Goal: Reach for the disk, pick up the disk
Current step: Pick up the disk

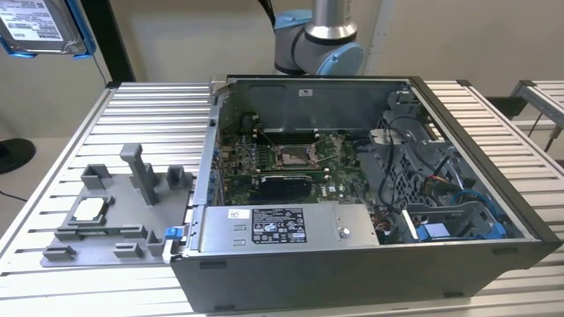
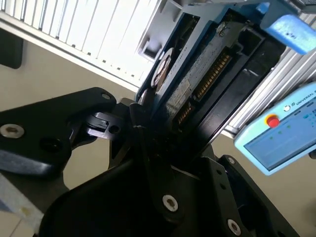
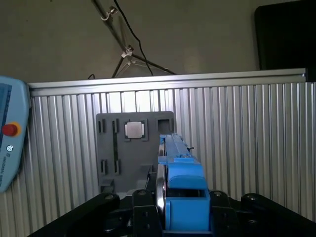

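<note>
Aloft, the disk (image 1: pixel 39 26) hangs at the exterior view's upper left, label showing, well apart from the open computer case (image 1: pixel 352 198) on the slatted table (image 1: pixel 132 112). In the first wrist view the gripper (image 3: pixel 180 215) is clamped on it edge-on, blue bracket outward. The square chip (image 3: pixel 135 130) lies near one edge of the grey fixture plate (image 3: pixel 111 148).

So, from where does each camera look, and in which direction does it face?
Exterior view: off the arm, looking down on the computer case and table; an arm joint shows behind the case, the disk up at this view's left.
First wrist view: on the wrist, facing the table past the gripper shut on the disk.
Second wrist view: on the wrist, looking close along gripper and disk.
Both wrist views share disk and teach pendant.
</note>
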`<state>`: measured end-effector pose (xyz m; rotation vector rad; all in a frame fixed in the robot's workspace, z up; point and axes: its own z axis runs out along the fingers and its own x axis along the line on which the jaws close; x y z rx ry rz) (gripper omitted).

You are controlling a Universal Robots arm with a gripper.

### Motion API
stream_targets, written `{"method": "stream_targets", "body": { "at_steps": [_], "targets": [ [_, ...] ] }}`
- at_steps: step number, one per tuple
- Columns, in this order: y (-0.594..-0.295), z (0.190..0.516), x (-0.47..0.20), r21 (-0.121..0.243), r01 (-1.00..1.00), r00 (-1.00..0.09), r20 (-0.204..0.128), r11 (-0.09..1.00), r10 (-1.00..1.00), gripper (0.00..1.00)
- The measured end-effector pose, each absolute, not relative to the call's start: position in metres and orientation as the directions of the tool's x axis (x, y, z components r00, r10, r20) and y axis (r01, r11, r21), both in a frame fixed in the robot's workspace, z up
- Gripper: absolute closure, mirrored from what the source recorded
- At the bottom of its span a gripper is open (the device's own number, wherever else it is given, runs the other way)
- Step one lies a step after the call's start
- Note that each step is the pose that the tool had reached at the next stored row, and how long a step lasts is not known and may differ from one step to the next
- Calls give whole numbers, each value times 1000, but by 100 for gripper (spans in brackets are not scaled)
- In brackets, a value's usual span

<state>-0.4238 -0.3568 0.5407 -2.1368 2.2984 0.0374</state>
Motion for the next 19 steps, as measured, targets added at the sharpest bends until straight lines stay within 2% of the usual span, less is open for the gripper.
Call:
{"method": "stream_targets", "body": {
  "at_steps": [19],
  "targets": [
    [-357,532,-351,15,-997,-70,-18,70,-997,100]
  ]
}}
